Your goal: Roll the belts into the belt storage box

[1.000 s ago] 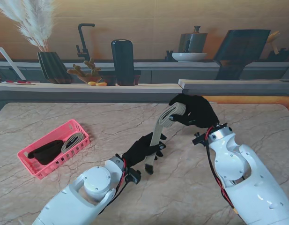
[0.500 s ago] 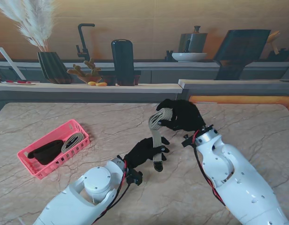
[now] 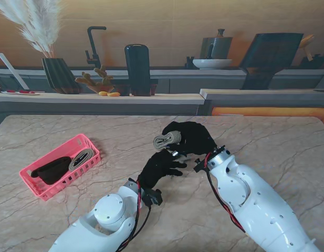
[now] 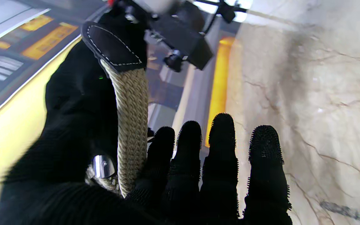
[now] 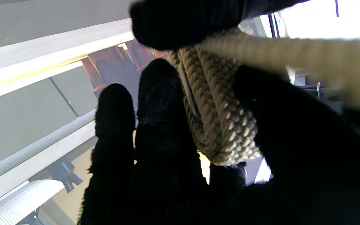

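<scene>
Over the middle of the desk (image 3: 267, 142), the right hand (image 3: 192, 137) has its fingers (image 5: 158, 103) clamped on the coiled belt (image 3: 166, 139). The left hand (image 3: 159, 167) sits just beside it, fingers (image 4: 220, 147) straight and slightly apart, the belt's tail against them. The box (image 3: 61, 165), near the left edge, holds two rolled belts.

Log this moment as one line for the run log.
stage: rolling | right hand: holds rolled belt | left hand: at belt's tail | pink basket: two belts inside
</scene>
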### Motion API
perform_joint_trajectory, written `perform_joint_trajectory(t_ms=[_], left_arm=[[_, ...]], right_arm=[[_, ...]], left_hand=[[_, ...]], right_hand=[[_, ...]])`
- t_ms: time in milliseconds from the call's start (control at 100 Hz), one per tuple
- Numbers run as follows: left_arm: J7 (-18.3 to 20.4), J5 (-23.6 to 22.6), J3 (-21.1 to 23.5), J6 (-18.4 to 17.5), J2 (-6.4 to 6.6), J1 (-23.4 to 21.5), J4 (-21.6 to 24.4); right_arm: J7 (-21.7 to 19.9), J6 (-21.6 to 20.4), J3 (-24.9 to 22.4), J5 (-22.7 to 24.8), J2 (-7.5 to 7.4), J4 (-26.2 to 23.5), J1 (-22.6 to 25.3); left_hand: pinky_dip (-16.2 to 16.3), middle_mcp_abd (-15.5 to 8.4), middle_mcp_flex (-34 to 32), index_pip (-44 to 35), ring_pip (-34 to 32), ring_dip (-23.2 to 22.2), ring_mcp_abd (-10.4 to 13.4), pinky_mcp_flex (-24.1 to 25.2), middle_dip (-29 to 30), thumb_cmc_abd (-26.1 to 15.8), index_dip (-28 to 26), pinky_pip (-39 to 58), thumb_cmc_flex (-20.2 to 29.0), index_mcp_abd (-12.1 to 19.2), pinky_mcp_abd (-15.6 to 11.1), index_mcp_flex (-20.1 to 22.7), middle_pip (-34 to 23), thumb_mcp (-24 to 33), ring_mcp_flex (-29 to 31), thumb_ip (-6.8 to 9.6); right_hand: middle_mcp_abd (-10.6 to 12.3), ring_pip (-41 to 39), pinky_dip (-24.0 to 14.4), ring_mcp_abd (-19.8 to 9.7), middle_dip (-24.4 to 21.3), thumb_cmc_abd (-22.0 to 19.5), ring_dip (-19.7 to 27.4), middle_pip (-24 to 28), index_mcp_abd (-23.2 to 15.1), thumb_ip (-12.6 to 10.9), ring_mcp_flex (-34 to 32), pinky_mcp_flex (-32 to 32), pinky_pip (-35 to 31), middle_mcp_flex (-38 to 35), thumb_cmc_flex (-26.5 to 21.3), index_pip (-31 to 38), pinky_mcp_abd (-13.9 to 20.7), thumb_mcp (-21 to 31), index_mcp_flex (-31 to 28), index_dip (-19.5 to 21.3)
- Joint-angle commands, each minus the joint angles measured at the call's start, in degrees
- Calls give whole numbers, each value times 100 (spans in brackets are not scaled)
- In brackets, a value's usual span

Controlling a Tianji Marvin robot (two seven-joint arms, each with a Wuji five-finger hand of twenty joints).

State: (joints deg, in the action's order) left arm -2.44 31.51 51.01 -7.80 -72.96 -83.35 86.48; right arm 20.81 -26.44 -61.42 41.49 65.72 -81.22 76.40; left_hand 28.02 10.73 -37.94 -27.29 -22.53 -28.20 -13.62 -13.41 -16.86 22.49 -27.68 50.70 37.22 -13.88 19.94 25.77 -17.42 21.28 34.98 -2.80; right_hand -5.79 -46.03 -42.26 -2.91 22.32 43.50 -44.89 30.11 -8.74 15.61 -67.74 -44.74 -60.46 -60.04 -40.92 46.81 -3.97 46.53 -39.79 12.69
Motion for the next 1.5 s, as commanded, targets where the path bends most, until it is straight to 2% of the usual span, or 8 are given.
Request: perform_joint_trajectory(t_ms=[0,170,610,930,1060,1250,1370,1490], left_arm=[[10,86,58,-93,-82,-16,78],[-53,137,90,-246,-97,-30,71],[-853,261,136,-289,-258,-162,318],[-1211,162,189,-173,-312,-205,423],[-1364,34,189,-174,-332,-213,451],[-1296,-16,226,-49,-293,-255,530],[-1198,40,264,50,-270,-266,555],[-1236,-128,304,227,-264,-234,547]], right_arm=[[-54,-48,93,65,22,99,69],[-112,-106,211,43,14,223,48],[77,-325,563,367,-19,481,-29],[26,-424,399,689,-119,246,186],[7,-462,294,767,-146,112,294],[46,-461,222,847,-158,23,363],[126,-405,129,940,-168,-70,447],[323,-304,-84,1108,-178,-283,659]], left_hand=[[73,-185,297,316,188,123,243,96,84,434,104,-160,-642,896,164,-561,161,307,-153,-155],[48,-212,734,556,490,231,303,247,101,598,194,-440,-1243,963,225,-882,290,419,-467,-321],[67,-289,1035,431,517,213,407,333,4,507,138,-557,-1275,1052,58,-1166,180,587,-657,-358],[187,-316,795,110,202,52,408,195,-207,449,3,-286,-967,1012,-55,-1118,-102,735,-434,-289],[272,-396,487,-268,-150,-102,470,-64,-381,306,-153,75,-114,1013,-198,-1024,-402,922,-110,-205],[480,-397,-187,-954,-1106,-550,419,-842,-875,-674,-334,885,1879,1009,-554,-766,-801,1050,703,-30],[588,-370,-478,-1241,-1422,-834,370,-939,-1499,-1292,-387,1010,3557,1044,-559,-777,-503,-346,804,-170],[702,-270,-416,-1376,-1641,-999,310,-966,-1587,-1558,-444,1164,3675,1034,-552,-827,-603,-258,834,-122]], right_hand=[[317,-86,-77,-228,48,-803,-61,407,-828,-397,-123,-31,-164,-262,-539,1368,190,682,-773,188],[325,-48,-61,-191,7,-814,-31,399,-806,-409,-77,15,-133,-246,-543,1343,157,641,-755,133],[401,77,-11,-97,-152,-766,72,303,-817,-468,-20,100,-56,-341,-487,1310,73,459,-714,-15],[222,150,32,-71,-132,338,110,642,-341,-484,168,235,19,185,251,1035,23,519,-420,22],[135,162,29,-57,-152,299,110,704,-175,-510,256,298,65,337,346,736,12,477,-400,245],[110,198,33,-52,-159,132,121,681,-109,-546,408,392,114,528,537,557,-1,456,-290,287],[184,206,-29,11,-158,-32,135,598,-228,-692,693,615,225,809,816,93,-77,455,-119,746],[241,185,-114,67,-161,-212,140,468,-343,-898,938,810,281,1078,1084,-181,-129,441,76,1004]])
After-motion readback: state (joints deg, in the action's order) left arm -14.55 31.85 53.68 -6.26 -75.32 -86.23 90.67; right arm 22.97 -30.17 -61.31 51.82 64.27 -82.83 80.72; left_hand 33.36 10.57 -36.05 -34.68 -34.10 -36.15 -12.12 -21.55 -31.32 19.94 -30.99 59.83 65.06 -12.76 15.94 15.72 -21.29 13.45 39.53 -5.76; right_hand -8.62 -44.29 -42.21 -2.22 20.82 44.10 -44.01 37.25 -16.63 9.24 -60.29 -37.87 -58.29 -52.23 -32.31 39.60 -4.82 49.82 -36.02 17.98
